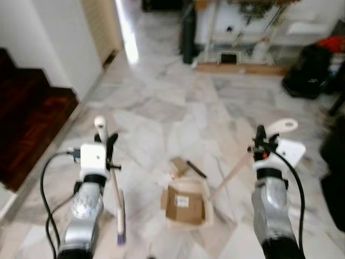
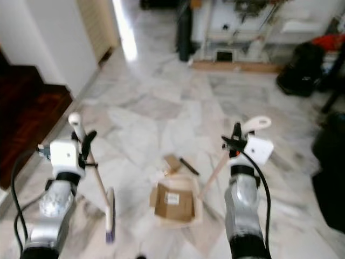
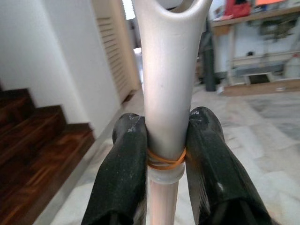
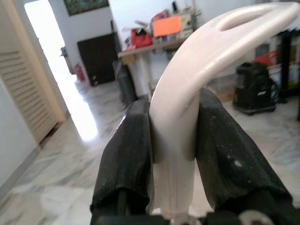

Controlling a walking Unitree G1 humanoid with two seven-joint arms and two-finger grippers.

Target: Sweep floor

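Left gripper [image 1: 110, 144] is clamped on the pale handle of a small broom [image 1: 115, 186], whose head rests on the marble floor [image 1: 161, 113] just below and inboard of that arm. Right gripper [image 1: 261, 141] is clamped on the looped handle of a dustpan [image 1: 186, 204]; the pan lies on the floor between the two arms, its long handle rising obliquely to the gripper. In the pan sits a flattened cardboard piece [image 1: 184, 204]; a smaller cardboard scrap [image 1: 178, 165] and a dark stick-like item [image 1: 196, 169] lie on the floor just beyond its far edge.

The left wrist view shows an orange rubber band [image 3: 166, 161] round the broom handle between the fingers [image 3: 123, 173]; the head views do not resolve it.

Dark wooden stairs [image 1: 29, 116] bound the left side, black bags [image 1: 307, 70] the right, shelving [image 1: 242, 38] the far end; open floor lies ahead.
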